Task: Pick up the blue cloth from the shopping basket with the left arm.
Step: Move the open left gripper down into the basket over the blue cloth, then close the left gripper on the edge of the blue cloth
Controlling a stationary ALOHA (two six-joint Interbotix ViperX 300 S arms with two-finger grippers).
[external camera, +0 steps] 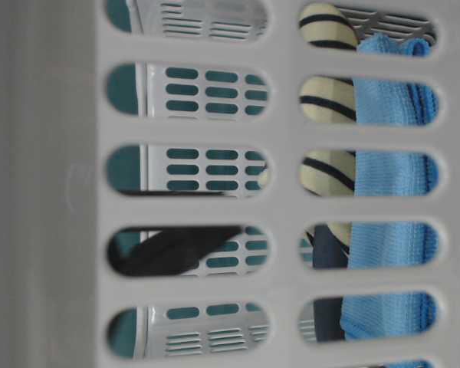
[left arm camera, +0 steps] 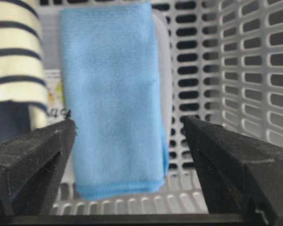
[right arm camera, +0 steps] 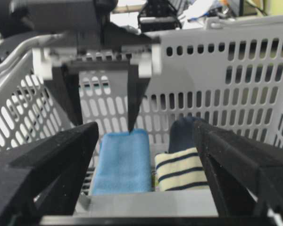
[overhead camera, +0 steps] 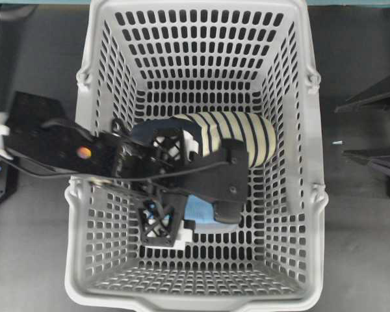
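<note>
Reaching arm: the left arm (overhead camera: 65, 153) extends over the rim into the shopping basket (overhead camera: 292, 97).
Left hand (right arm camera: 104, 117): released, fingers spread wide and pointing down, one tip at the cloth's far edge, nothing between them.
Blue cloth (left arm camera: 113, 103): folded flat on a pale package in the basket, just beside the striped slipper (overhead camera: 240, 136).
Right hand (right arm camera: 141, 179): released, fingers apart, holding nothing, outside the basket.
Table (overhead camera: 364, 260): dark, under the basket.
</note>
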